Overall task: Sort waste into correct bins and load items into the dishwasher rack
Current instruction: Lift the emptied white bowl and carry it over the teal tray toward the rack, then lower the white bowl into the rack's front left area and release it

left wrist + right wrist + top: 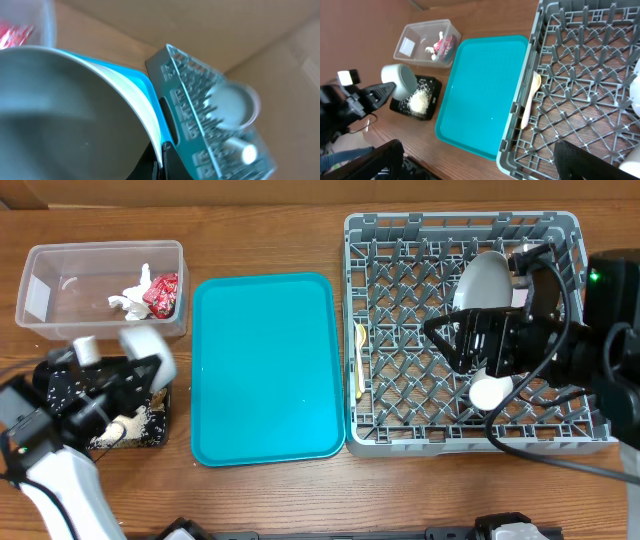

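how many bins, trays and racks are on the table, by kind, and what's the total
clear plastic tub: 1
shallow black tray: 1
teal serving tray: 1
grey dishwasher rack: 1
total: 4
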Robot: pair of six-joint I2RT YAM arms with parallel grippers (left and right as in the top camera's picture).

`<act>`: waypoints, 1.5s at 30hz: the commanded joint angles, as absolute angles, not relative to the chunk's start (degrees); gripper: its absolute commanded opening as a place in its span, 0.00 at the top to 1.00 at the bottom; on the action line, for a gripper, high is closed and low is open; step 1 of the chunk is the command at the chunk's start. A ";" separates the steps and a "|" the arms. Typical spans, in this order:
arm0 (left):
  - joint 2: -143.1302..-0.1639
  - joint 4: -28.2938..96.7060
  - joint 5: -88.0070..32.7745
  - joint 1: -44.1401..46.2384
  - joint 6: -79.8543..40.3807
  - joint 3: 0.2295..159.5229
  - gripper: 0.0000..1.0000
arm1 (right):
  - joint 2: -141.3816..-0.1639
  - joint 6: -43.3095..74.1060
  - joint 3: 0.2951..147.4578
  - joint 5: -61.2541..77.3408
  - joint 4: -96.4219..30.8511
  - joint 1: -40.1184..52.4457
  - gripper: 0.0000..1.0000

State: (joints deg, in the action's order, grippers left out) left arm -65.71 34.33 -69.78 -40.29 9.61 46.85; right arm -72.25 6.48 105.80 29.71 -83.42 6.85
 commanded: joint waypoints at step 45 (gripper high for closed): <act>-115.52 -68.20 -48.23 26.55 -51.11 56.23 0.96 | -71.16 16.56 106.15 10.68 -80.71 7.01 0.00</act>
